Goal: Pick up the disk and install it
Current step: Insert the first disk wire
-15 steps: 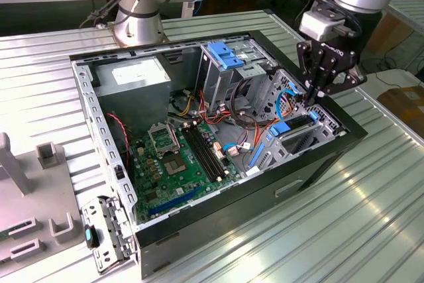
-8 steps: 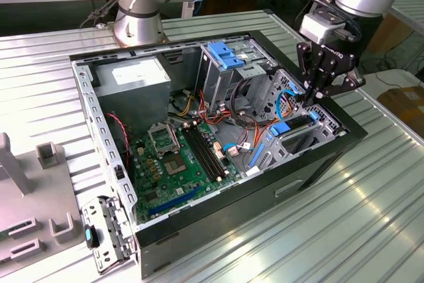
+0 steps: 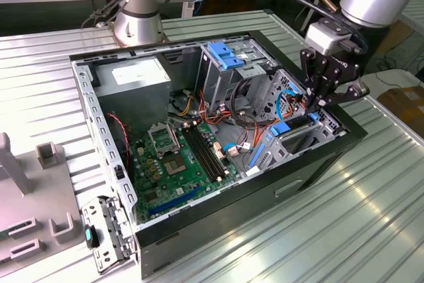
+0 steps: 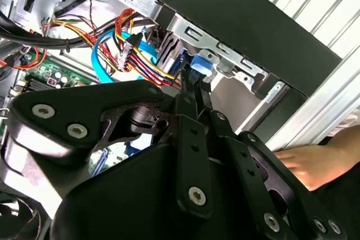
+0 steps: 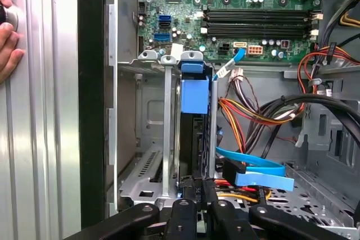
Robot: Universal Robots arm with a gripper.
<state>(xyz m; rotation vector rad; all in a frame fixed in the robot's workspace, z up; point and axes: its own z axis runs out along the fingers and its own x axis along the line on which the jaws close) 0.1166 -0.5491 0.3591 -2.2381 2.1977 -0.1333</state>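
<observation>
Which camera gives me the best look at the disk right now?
The first wrist view: the disk stands on edge in its slot, blue carrier facing the camera, between metal walls, with the hand at its near end. In the second wrist view a blue patch peeks past the hand. In the exterior view the hand covers only one end of it.

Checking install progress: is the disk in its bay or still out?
In: the disk stands on edge between the bay's metal rails, the gripper shut at its near edge.

The disk (image 5: 195, 111), a dark drive edged by a bright blue carrier rail, stood on edge in a slot of the grey metal drive cage (image 5: 147, 139) inside the open computer case (image 3: 311, 177), its blue tab facing the motherboard (image 5: 236, 9).
</observation>
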